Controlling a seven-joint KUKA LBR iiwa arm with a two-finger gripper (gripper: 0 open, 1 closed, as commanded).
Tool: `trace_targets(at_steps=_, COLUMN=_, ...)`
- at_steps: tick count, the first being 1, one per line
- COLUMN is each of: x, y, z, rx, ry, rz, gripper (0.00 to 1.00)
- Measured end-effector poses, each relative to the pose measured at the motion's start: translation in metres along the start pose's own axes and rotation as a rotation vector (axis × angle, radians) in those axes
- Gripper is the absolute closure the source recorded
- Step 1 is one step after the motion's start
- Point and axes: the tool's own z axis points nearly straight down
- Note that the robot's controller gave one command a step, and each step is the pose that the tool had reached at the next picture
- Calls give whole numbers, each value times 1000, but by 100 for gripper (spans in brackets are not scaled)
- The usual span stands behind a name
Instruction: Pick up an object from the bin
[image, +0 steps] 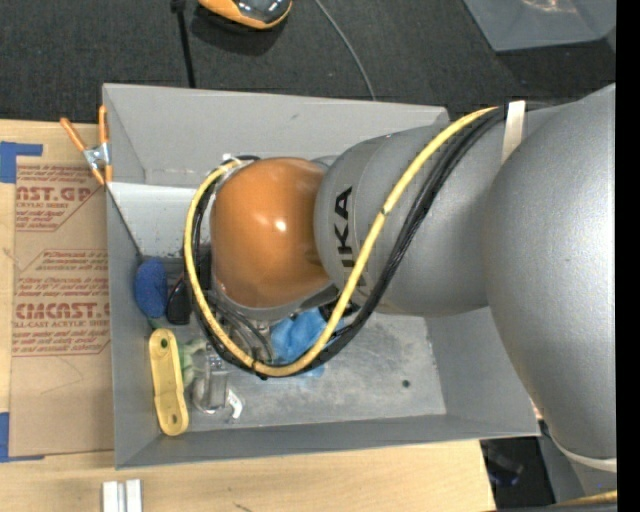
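Observed: the arm (450, 230) reaches into the bin (380, 385) from the right, with its orange cover (265, 230) over the middle of the floor. The gripper (213, 385) is low in the near left corner. Whether it is wide, narrow or holding anything cannot be told, as its working end is shadowed and partly masked by cables (225, 345).

Nearest thing: a yellow bar (168, 383), flat and long with rounded ends, lies along the left wall just beside the gripper. I cannot tell whether the two touch.

Assessment: the bar looks like hard plastic, so it is probably light, stiff and rather smooth. The best hold would be across its narrow width near the middle. A hold near one end may let it swing. The wall close behind it leaves little room on that side.

Also noted: a light-blue crumpled thing (298, 335), seemingly soft, lies partly under the wrist. A blue lump (150, 287) and a small black thing (178, 300) lie further up the left wall.
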Motion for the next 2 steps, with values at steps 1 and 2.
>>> trace_targets(at_steps=1, x=-2, y=-2, z=-5, rx=-2, ry=-7, rz=3, gripper=0)
trace_targets(at_steps=2, x=2, y=-24, z=69, rx=-3, ry=-6, rz=-23, gripper=0)
